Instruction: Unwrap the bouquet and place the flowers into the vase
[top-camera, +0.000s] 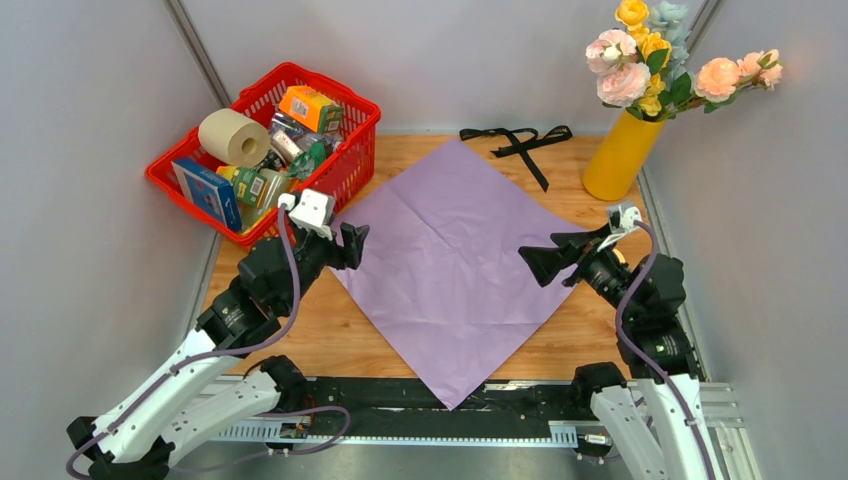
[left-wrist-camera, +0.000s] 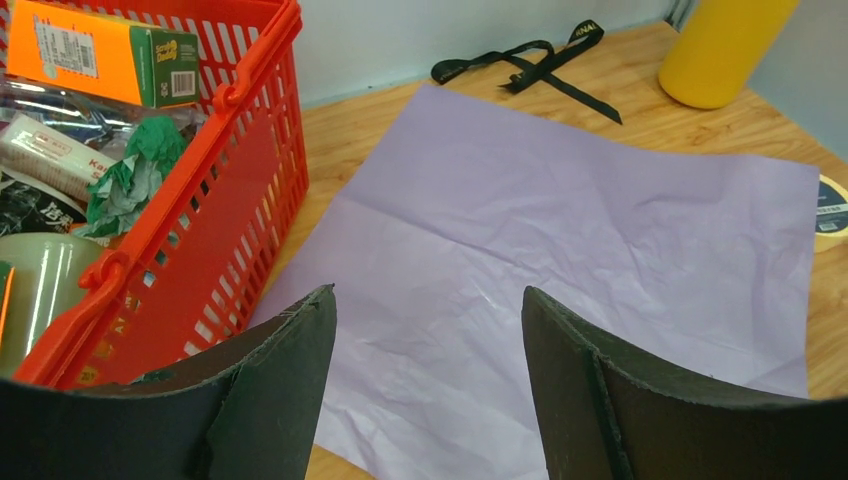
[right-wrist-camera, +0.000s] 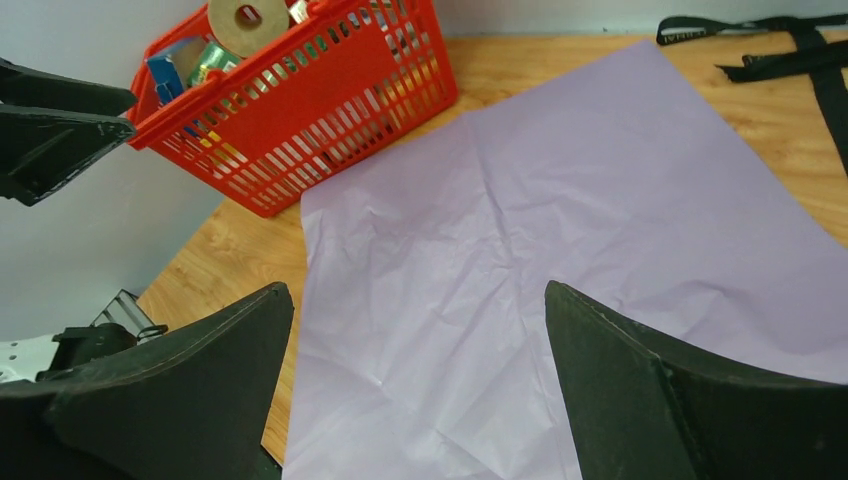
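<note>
Seemingly the flowers (top-camera: 640, 60) already stand in the vase (top-camera: 620, 158) — so left claw (top-camera: 353, 243) and right claw (top-camera: 535, 262), both wide open and empty, should lift clear without snagging the wrapping paper (top-camera: 450, 270).

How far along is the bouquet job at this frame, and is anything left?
Done: the flowers stand in the yellow vase, the lilac wrapping paper lies flat on the table, and the black ribbon lies untied near its far edge. In hand: nothing; the left gripper and right gripper are open and empty. Left: nothing visible.
</note>
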